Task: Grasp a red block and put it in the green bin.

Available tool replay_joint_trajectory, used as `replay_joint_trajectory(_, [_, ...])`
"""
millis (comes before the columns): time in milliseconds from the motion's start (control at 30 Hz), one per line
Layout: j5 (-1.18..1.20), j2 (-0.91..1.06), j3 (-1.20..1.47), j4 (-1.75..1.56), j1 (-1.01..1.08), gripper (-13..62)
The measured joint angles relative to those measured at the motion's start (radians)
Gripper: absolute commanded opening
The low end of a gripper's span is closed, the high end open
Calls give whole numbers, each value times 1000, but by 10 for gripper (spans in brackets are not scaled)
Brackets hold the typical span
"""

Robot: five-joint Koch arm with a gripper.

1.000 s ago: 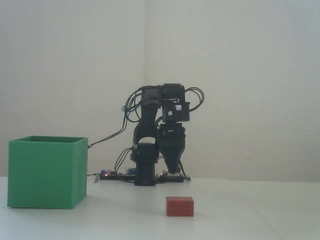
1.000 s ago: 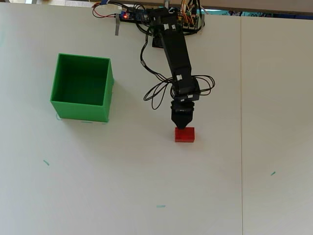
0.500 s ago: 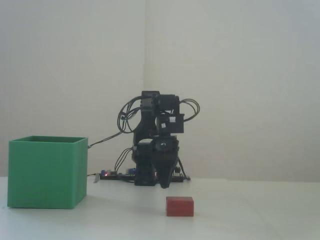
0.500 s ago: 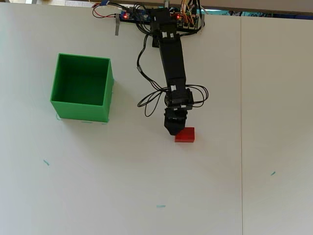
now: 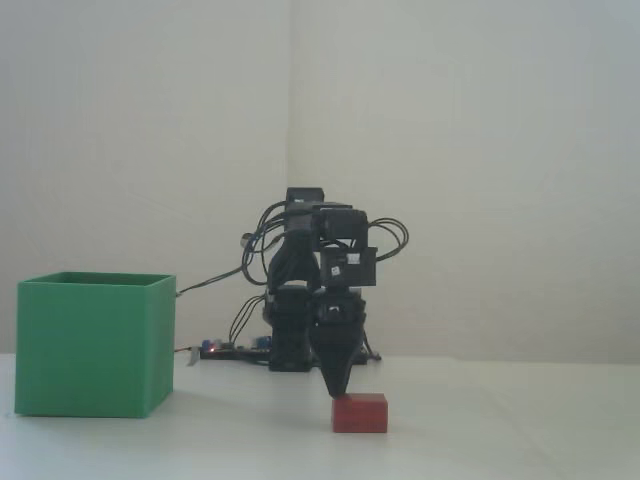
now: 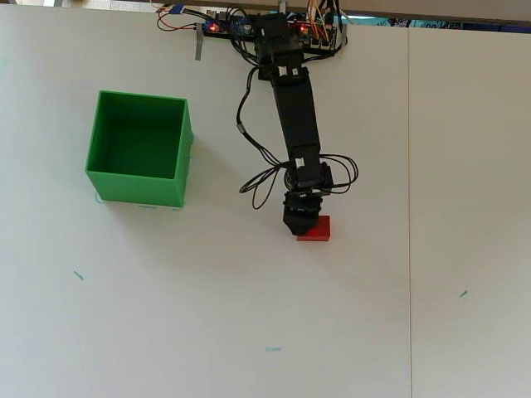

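We are looking down at the green bin standing on the white table toward the left of the overhead view, and its inside is showing nothing but green floor and walls (no block in there, from what we are seeing). In the fixed view the green bin is sitting at the left, upright, its open top facing up. The red block is lying on the table well apart from the bin, off to the bin's right in the overhead view, and the arm is reaching out from its base at the top edge toward it. The gripper is pointing straight down in the fixed view, its dark tip coming to a single point just at the left top corner of the red block. From above, the gripper is covering the block's upper-left corner. We are seeing only one tip in either view, so we cannot tell whether the jaws are parted or closed, or whether they are gripping anything. The block is resting flat on the table.
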Motion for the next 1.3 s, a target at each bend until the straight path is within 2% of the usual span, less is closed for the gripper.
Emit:
replay_joint_trajectory(467, [21,0,-25,-60,-40,336])
replay_joint_trajectory(700, [-201,0,-25,-112,-48,336])
replay_joint_trajectory(1300, [-210,-71,-25,-112,-55,336])
